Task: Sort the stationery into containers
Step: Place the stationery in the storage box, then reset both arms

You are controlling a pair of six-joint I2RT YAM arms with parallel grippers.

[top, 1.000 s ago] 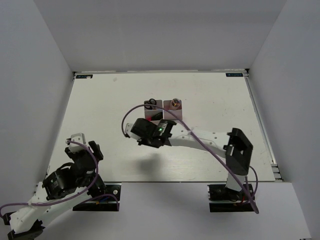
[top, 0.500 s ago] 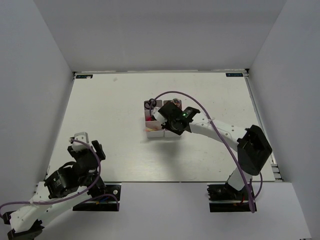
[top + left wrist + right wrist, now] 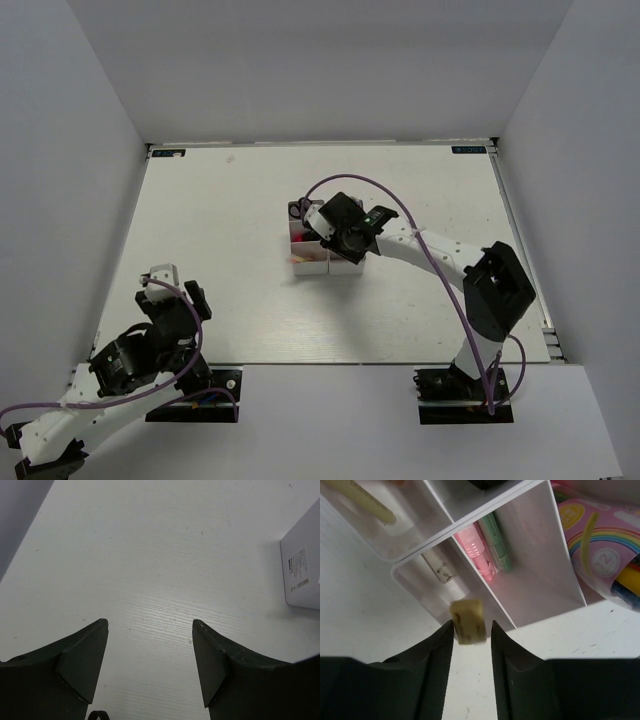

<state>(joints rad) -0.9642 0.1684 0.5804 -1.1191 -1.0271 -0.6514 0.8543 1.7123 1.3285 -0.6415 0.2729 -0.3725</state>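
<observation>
The white bins (image 3: 312, 264) stand mid-table, with black-handled scissors (image 3: 298, 209) at their far left. My right gripper (image 3: 336, 236) hangs over them. In the right wrist view its jaws (image 3: 472, 624) stand slightly apart. A small tan piece (image 3: 468, 621) is blurred between the tips, touching the left finger, with a gap to the right one. It is just over the near bin's rim (image 3: 420, 592). A pink marker (image 3: 477, 547) and a mint-green marker (image 3: 500, 550) lie in the adjoining bin. My left gripper (image 3: 166, 287) is open and empty (image 3: 150, 630) near the front left.
A pale stub (image 3: 439, 566) lies in the bin under the tan piece, and a yellowish stick (image 3: 367, 502) in the bin beyond. A rainbow-printed packet (image 3: 600, 545) sits in one of the bins. A white box (image 3: 302, 575) shows in the left wrist view.
My right arm swung from the front left of the bins to over them, then settled slightly further back. The left arm barely moved.
</observation>
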